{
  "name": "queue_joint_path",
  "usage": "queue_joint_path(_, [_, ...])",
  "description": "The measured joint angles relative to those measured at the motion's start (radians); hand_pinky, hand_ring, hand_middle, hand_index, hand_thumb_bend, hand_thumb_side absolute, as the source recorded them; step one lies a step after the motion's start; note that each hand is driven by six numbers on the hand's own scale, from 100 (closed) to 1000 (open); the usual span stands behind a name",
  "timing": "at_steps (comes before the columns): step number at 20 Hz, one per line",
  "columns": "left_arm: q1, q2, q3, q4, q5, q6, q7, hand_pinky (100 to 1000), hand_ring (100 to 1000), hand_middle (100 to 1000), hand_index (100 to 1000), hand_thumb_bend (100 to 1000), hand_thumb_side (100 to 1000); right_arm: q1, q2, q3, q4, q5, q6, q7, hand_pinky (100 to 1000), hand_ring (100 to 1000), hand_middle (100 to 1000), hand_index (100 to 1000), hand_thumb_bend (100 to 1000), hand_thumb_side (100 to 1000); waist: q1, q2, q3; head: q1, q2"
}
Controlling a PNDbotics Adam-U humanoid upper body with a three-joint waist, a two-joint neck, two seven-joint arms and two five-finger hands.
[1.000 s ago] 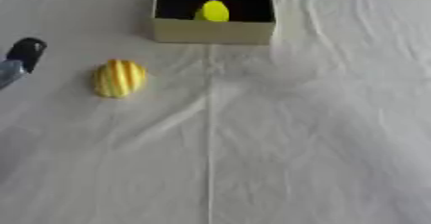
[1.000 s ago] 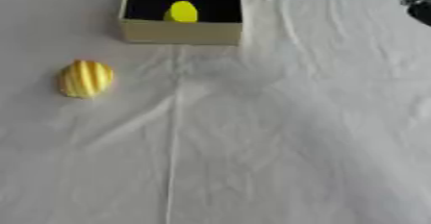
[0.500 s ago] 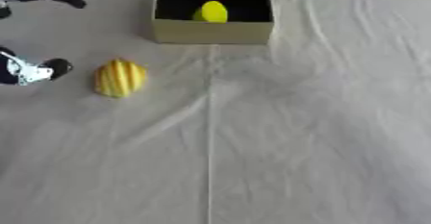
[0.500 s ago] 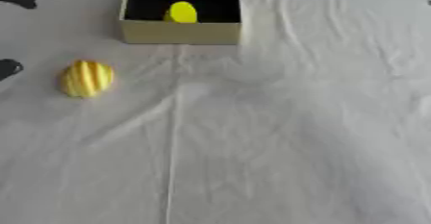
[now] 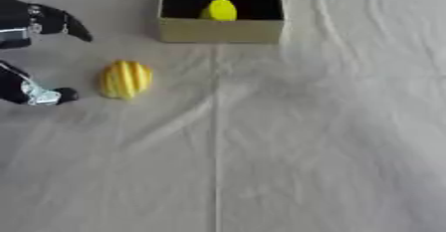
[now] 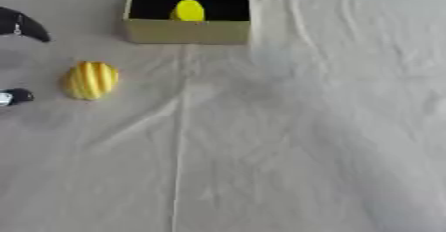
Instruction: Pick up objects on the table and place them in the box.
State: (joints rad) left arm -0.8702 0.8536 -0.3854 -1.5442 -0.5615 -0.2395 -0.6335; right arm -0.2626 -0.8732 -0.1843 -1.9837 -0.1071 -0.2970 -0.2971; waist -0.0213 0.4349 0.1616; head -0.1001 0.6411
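Striped yellow object (image 5: 126, 79) beside left hand (image 5: 26, 57)

Left of the frame, the left hand (image 5: 31, 52) is open beside the striped fruit (image 5: 126, 79) without touching; only the box (image 5: 221, 29) at upper centre blocks the bare cloth (image 5: 305, 141).

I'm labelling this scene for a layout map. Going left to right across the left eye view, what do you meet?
The robot's black left hand, open → the yellow ribbed oval object on the white cloth → the tan open box, black inside, holding a small plain yellow object.
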Motion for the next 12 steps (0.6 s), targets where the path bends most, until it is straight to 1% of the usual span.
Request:
queue_joint_path(2, [-0.001, -0.017, -0.012, 0.031, -0.026, -0.012, -0.007, 919, 935, 849, 912, 473, 358, 0.000, 0.006, 0.000, 0.000, -0.001, 0.004, 0.004, 913, 848, 624, 827, 100, 354, 0.000, 0.000, -0.003, 0.002, 0.000])
queue_joint_path(3, [-0.002, -0.027, -0.017, 0.048, -0.037, -0.016, -0.007, 919, 934, 848, 911, 450, 356, 0.000, 0.008, 0.000, 0.000, -0.002, 0.007, 0.006, 914, 848, 624, 827, 100, 360, 0.000, 0.000, -0.004, 0.003, 0.000])
queue_joint_path(4, [-0.003, -0.038, -0.019, 0.066, -0.046, -0.019, -0.006, 918, 933, 848, 912, 398, 372, 0.000, 0.008, 0.000, 0.000, -0.003, 0.009, 0.008, 914, 848, 623, 826, 100, 347, 0.000, 0.000, -0.006, 0.004, 0.000])
queue_joint_path(5, [-0.006, -0.050, -0.021, 0.083, -0.053, -0.021, -0.003, 918, 933, 848, 912, 420, 350, 0.000, 0.010, 0.001, 0.000, -0.004, 0.011, 0.011, 914, 848, 623, 826, 100, 366, 0.000, 0.000, -0.008, 0.006, 0.000])
queue_joint_path(9, [-0.017, -0.082, -0.024, 0.132, -0.072, -0.026, 0.011, 918, 933, 848, 912, 420, 350, 0.000, 0.017, 0.001, 0.000, -0.008, 0.017, 0.016, 914, 848, 623, 826, 100, 366, 0.000, 0.000, -0.009, 0.009, 0.000])
queue_joint_path(10, [-0.018, -0.084, -0.024, 0.139, -0.074, -0.028, 0.014, 915, 928, 844, 911, 306, 323, 0.000, 0.017, 0.001, 0.000, -0.008, 0.017, 0.017, 918, 847, 617, 823, 100, 412, 0.000, 0.000, -0.010, 0.010, 0.000])
queue_joint_path(12, [-0.023, -0.097, -0.021, 0.152, -0.074, -0.022, 0.023, 913, 926, 843, 911, 281, 328, 0.000, 0.024, 0.002, 0.000, -0.009, 0.023, 0.022, 919, 845, 613, 820, 100, 438, 0.000, 0.003, -0.016, 0.012, 0.000])
